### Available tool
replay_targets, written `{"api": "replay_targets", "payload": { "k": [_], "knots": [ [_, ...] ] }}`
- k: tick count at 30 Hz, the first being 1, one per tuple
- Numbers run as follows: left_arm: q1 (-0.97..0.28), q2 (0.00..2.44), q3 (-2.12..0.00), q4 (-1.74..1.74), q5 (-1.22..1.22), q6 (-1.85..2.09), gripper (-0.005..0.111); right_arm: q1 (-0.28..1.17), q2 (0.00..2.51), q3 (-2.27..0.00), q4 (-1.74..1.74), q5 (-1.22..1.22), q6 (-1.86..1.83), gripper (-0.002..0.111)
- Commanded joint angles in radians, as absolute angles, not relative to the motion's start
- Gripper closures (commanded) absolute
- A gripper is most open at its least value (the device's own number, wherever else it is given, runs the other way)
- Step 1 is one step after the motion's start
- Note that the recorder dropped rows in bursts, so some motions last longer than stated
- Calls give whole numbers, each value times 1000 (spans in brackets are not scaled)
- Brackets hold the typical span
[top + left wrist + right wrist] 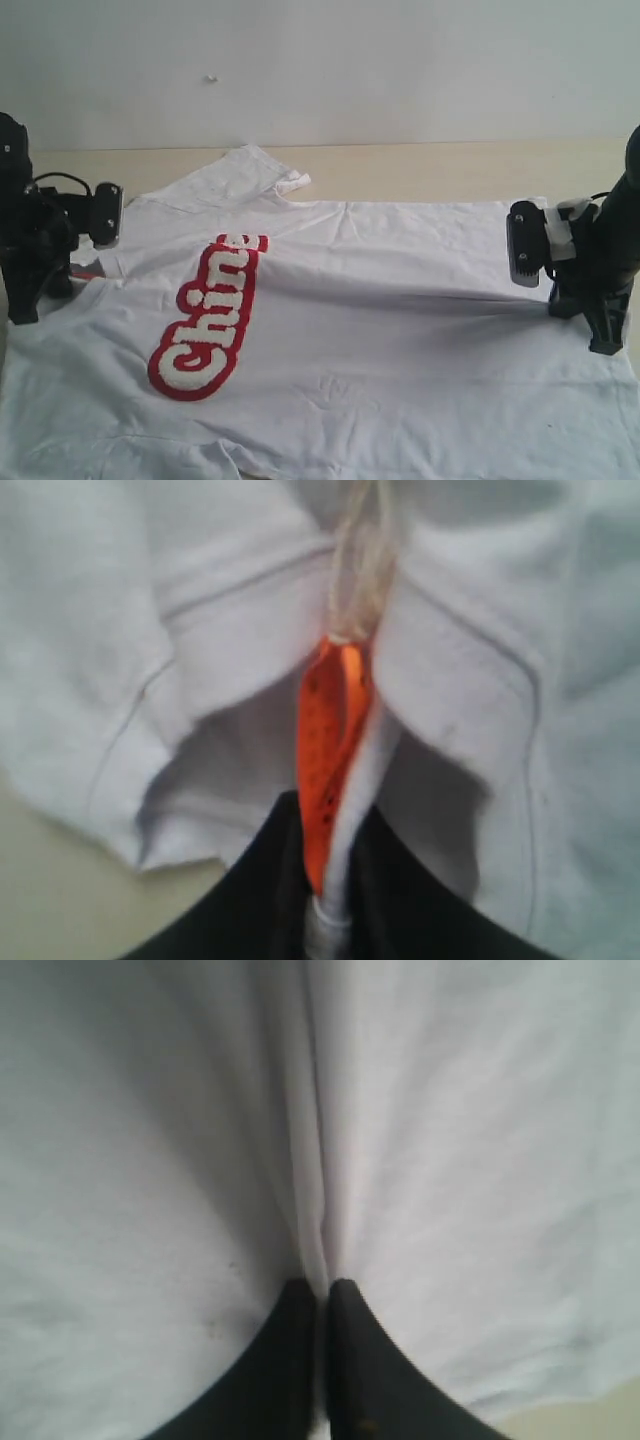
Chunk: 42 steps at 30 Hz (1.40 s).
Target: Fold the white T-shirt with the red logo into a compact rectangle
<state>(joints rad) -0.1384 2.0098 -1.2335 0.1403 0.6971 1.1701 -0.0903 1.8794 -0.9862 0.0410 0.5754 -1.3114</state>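
The white T-shirt (380, 330) lies spread across the table, a ridge raised between my grippers so the red logo (208, 318) shows only "Chine". My left gripper (62, 282) is shut on the shirt's collar, at the left end. In the left wrist view the orange neck tag (330, 740) and a ridge of white fabric are pinched between the black fingers (270, 890). My right gripper (572, 305) is shut on the hem at the right end. There, a thin fold of the T-shirt (450, 1160) runs between the closed fingers (365, 1360).
A sleeve (255, 170) sticks out at the back left, over the bare tan tabletop (440, 170). A white wall (350, 60) rises behind the table. The shirt's near edge runs out of the exterior view at the bottom.
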Motion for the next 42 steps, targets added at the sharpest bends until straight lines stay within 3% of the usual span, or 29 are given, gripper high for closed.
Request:
{"api": "replay_targets", "payload": {
  "k": [1,7,23,33,42],
  "knots": [
    [-130,1870,-1233,233,663,1177,102,-93,1779,-1022,24,665,-1321,108],
    [-114,1747,-1233,222,725,1173,102,-93,1713,-1155,26,895,-1321,108],
    [-110,1427,-1233,273,1047,1143,102,-93,1487,-1309,61,1163,-1277,108],
    [-110,1229,-1231,109,1214,1145,102,-93,1330,-1310,150,1221,-1254,108],
    [-112,1053,-1229,-39,1221,1140,102,-93,1115,-1310,180,1221,-1207,108]
  ]
}}
